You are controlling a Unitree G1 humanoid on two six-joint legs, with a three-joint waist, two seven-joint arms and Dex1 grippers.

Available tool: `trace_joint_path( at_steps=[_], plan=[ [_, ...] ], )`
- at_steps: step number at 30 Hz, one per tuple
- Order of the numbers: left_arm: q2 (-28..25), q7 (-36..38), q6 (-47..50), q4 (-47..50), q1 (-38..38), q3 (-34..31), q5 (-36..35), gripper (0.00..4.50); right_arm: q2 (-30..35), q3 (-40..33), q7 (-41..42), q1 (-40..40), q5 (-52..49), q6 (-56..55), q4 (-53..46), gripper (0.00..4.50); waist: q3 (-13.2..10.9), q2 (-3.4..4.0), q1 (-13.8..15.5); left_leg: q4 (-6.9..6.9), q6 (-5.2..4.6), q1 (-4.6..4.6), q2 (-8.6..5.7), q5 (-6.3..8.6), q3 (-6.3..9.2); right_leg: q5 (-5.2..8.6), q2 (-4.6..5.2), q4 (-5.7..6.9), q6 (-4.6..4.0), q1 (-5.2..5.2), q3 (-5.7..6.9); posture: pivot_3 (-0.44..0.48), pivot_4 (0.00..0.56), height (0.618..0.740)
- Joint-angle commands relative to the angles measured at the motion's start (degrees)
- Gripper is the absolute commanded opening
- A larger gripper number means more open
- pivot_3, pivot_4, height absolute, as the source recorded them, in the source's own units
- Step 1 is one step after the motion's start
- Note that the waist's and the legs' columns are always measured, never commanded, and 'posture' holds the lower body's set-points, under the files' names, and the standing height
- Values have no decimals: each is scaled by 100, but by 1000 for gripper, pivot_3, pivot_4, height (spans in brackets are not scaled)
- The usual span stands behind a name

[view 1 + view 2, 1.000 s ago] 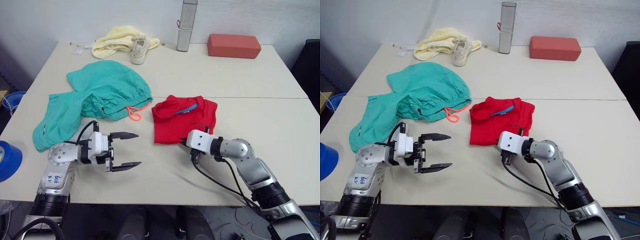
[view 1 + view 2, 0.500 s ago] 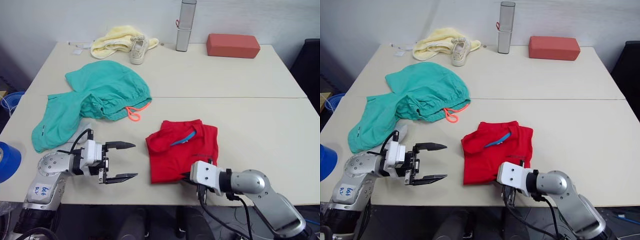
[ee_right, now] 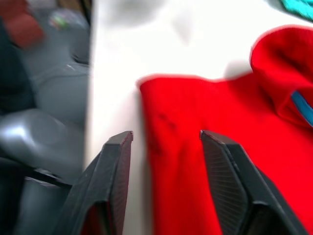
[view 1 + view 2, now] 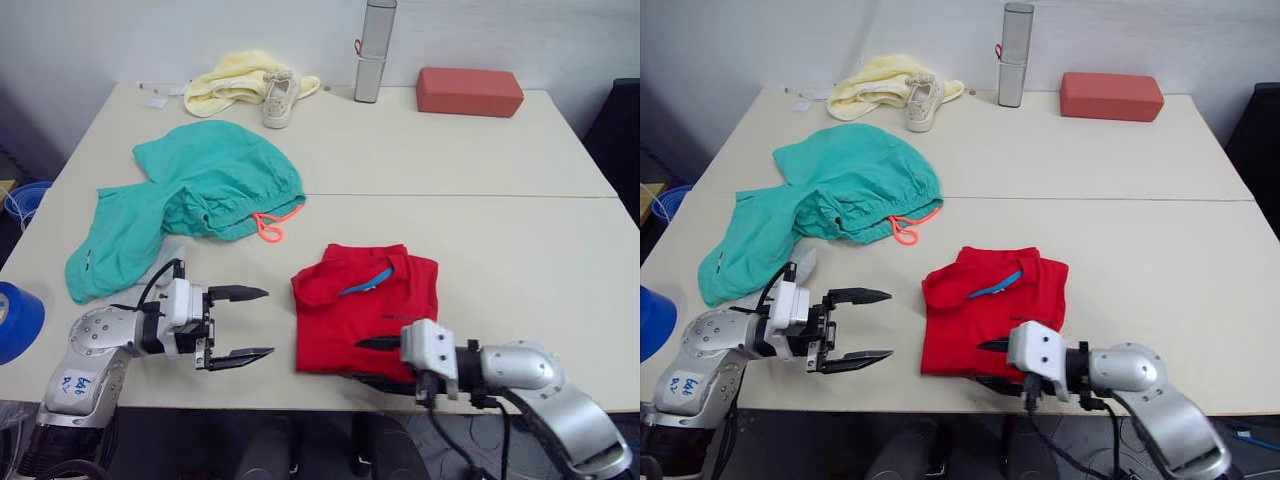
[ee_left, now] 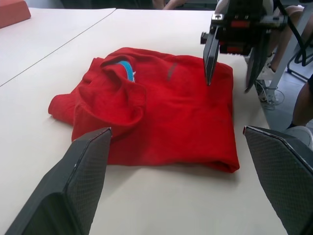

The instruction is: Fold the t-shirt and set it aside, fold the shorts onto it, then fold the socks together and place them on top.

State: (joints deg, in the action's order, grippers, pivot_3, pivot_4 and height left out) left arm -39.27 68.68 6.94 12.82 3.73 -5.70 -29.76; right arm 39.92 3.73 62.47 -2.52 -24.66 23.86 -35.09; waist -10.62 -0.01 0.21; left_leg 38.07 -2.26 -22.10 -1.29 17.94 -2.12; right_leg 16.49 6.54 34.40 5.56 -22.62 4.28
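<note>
T-shirt (image 4: 365, 320) lies folded at the table's (image 4: 520, 150) near edge, set there so the shorts (image 4: 190, 195) can go on top. Your right gripper (image 4: 378, 360) straddles its near hem with fingers spread, gripping nothing; your left gripper (image 4: 240, 324) hovers wide open just beside it. The shorts sprawl toward the left edge, the socks and your left gripper between. At the far edge sit a yellow cloth (image 4: 235, 80), sneaker (image 4: 278, 98), grey cylinder (image 4: 372, 50) and red block (image 4: 469, 91), none blocking you
</note>
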Motion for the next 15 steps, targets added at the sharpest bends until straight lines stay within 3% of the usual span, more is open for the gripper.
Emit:
trace_joint_path(
  at_steps=[1, 2, 5, 9, 14, 15],
  plan=[
    [76, -38, 145, 248, 154, 58, -237, 4110, 177, -646, 556, 129, -1023, 51, 205, 2098, 0, 0, -5, 0, -1, 3, 0, 0, 0, 0, 0, 0, 0, 3, 0, 0, 150, 740],
    [91, -40, 256, 268, 197, 97, -289, 3938, 188, -733, 613, 191, -1111, 9, 333, 2098, 0, 0, -6, 0, -2, 6, 0, 1, 1, 0, 0, 0, 0, 5, 0, 0, 150, 740],
    [270, -156, 346, 60, 557, 610, 122, 2996, 29, -548, 369, 820, -601, -236, 1451, 1478, 0, 0, -10, 1, 0, 10, 1, 1, 1, 0, 0, 2, 0, 7, 0, 0, 150, 740],
    [515, -270, 191, -248, 850, 1051, 547, 1693, -225, -71, 214, 1429, 271, -997, 2563, 62, 2, 4, -17, -1, 4, 9, -2, -2, -2, -3, -1, 3, 0, 3, 1, 0, 150, 740],
    [938, -417, -103, -643, 1224, 1557, 1048, 30, -459, 316, 253, 1791, 759, -1581, 3230, 0, 1, 4, -12, 7, 6, -8, -2, -11, -5, -2, -9, 35, -1, -8, 9, 0, 150, 740],
    [990, -425, -64, -677, 1275, 1631, 1081, 30, -482, 378, 246, 1803, 843, -1679, 3312, 0, 1, 4, -11, 9, 5, -8, -3, -12, -7, -2, -9, 36, 0, -8, 9, 0, 150, 740]
  ],
)
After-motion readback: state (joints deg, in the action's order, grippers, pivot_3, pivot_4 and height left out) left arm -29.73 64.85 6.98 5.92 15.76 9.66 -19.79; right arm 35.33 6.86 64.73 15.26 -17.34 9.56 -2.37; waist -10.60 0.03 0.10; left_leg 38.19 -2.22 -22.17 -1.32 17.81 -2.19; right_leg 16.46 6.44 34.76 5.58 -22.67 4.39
